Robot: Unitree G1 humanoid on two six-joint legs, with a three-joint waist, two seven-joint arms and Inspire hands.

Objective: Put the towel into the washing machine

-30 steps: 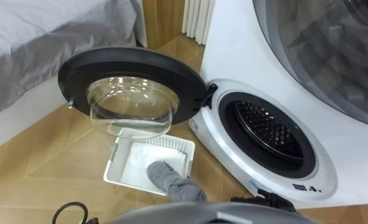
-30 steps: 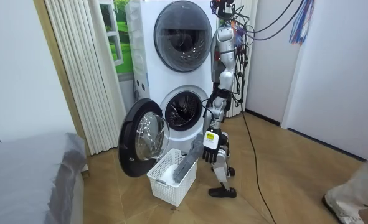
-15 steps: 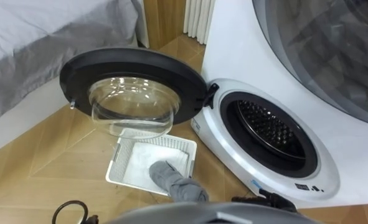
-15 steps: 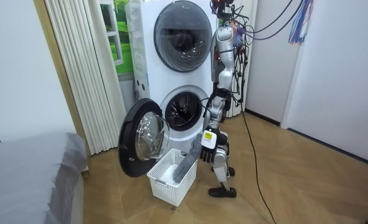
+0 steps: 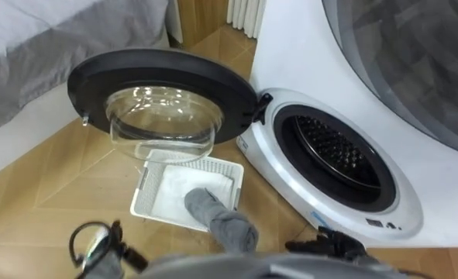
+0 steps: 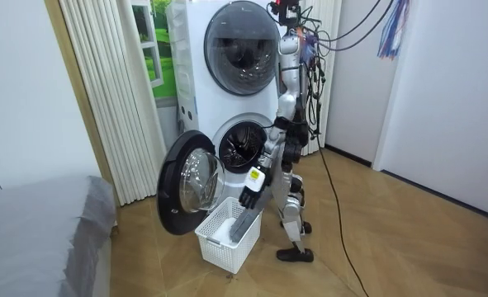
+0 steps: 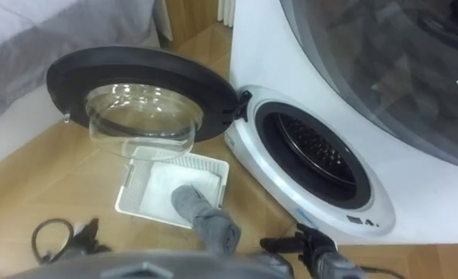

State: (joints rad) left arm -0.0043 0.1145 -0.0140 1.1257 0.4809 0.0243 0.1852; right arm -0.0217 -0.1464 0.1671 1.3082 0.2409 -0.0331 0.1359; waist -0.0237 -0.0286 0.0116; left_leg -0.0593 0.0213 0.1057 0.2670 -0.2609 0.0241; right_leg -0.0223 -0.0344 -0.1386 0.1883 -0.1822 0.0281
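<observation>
Over one white basket's rim lies one grey towel [image 5: 227, 225], held by neither robot hand.

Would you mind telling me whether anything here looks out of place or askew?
The grey towel trails half out of the white basket, crossing its near rim instead of lying inside. Nothing looks spilled or damaged.

A white front-loading washing machine [image 7: 252, 70] stands at the right, its round black-rimmed glass door [image 7: 139, 93] swung wide open. Beneath the door, a white slatted plastic basket [image 7: 128, 186] sits on the wooden floor [image 7: 27, 178], with a crumpled grey towel [image 7: 201, 213] rising out of it.
</observation>
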